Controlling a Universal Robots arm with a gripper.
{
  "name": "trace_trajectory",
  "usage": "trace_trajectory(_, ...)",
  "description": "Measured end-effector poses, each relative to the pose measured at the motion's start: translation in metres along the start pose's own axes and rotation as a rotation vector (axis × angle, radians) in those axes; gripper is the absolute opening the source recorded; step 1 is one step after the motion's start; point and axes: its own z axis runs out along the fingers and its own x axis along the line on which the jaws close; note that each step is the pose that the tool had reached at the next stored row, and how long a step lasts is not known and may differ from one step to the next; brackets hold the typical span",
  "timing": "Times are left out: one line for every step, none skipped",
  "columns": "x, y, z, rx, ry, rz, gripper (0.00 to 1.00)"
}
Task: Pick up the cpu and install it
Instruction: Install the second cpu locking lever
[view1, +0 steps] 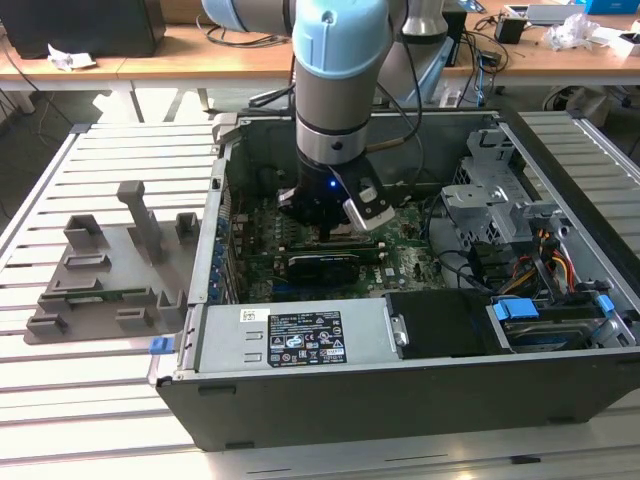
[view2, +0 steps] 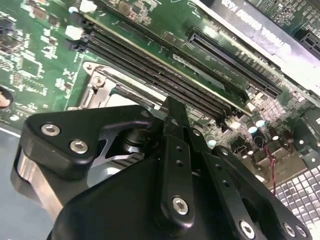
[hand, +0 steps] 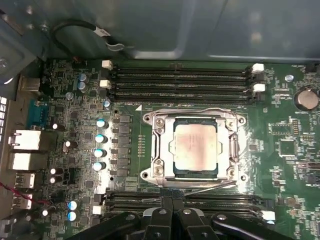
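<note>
The cpu (hand: 195, 146) lies flat inside the metal socket frame (hand: 159, 150) on the green motherboard, silver top up, with a thin green rim showing around it. In the first wrist view my gripper (hand: 172, 200) hovers just beside the socket, over the memory slots, with its black fingers pressed together and nothing between them. The second wrist view shows the same closed fingers (view2: 172, 120) above a corner of the socket frame (view2: 100, 82). In the exterior view the gripper (view1: 330, 232) reaches down into the open computer case (view1: 400, 400).
Memory slots (hand: 185, 82) flank the socket on both sides. A drive cage (view1: 490, 190) and loose cables (view1: 540, 260) crowd the case at the exterior view's right. Grey holder blocks (view1: 110, 270) stand on the slatted table at its left.
</note>
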Motion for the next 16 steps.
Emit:
trace_trajectory(0.0012,-0.0004,0.0026,0.0000,0.0000,0.000,0.11)
trace_trajectory(0.0020,-0.0007,0.0044,-0.0001,0.0001,0.000,0.11)
trace_trajectory(0.0052,-0.0013,0.0082,-0.0006,0.0000,0.000,0.11)
trace_trajectory(0.0094,-0.0015,0.0096,-0.0019,0.0001,0.000,0.11)
trace_trajectory(0.0133,-0.0015,0.0101,-0.0033,-0.0001,0.000,0.11)
trace_trajectory(0.0151,-0.0015,0.0105,-0.0038,-0.0001,0.000,0.11)
trace_trajectory(0.0173,-0.0015,0.0108,-0.0041,-0.0001,0.000,0.11)
trace_trajectory(0.0199,-0.0015,0.0111,-0.0043,0.0000,0.000,0.11)
trace_trajectory(0.0223,-0.0015,0.0114,-0.0045,-0.0001,0.000,0.11)
trace_trajectory(0.0237,-0.0015,0.0117,-0.0045,-0.0001,0.000,0.11)
trace_trajectory(0.0247,-0.0012,0.0121,-0.0044,0.0000,-0.001,0.11)
trace_trajectory(0.0255,-0.0004,0.0128,-0.0044,0.0003,-0.002,0.11)
trace_trajectory(0.0258,0.0002,0.0134,-0.0045,0.0003,-0.003,0.11)
trace_trajectory(0.0260,0.0007,0.0139,-0.0046,0.0005,-0.003,0.11)
trace_trajectory(0.0262,0.0011,0.0144,-0.0044,0.0007,-0.004,0.11)
trace_trajectory(0.0262,0.0013,0.0147,-0.0044,0.0009,-0.005,0.11)
